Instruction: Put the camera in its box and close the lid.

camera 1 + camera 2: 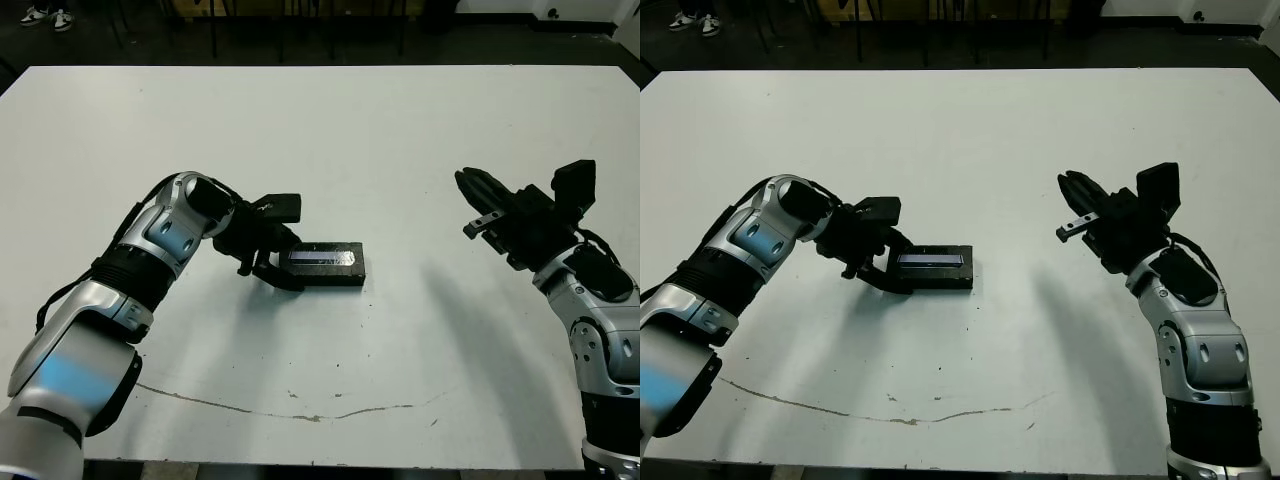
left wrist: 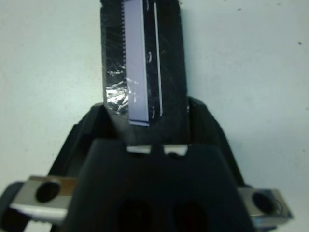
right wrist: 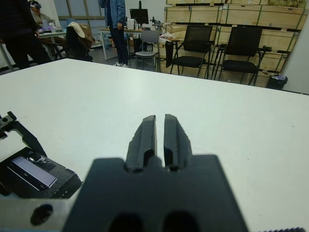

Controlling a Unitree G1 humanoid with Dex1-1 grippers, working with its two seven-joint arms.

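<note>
Black lid (image 1: 322, 262) between left pincer (image 1: 277, 267) tips, which are opening.

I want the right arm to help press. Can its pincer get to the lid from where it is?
Probably yes: bare table lies between the right pincer and the lid; only the left pincer sits at its far end.
</note>
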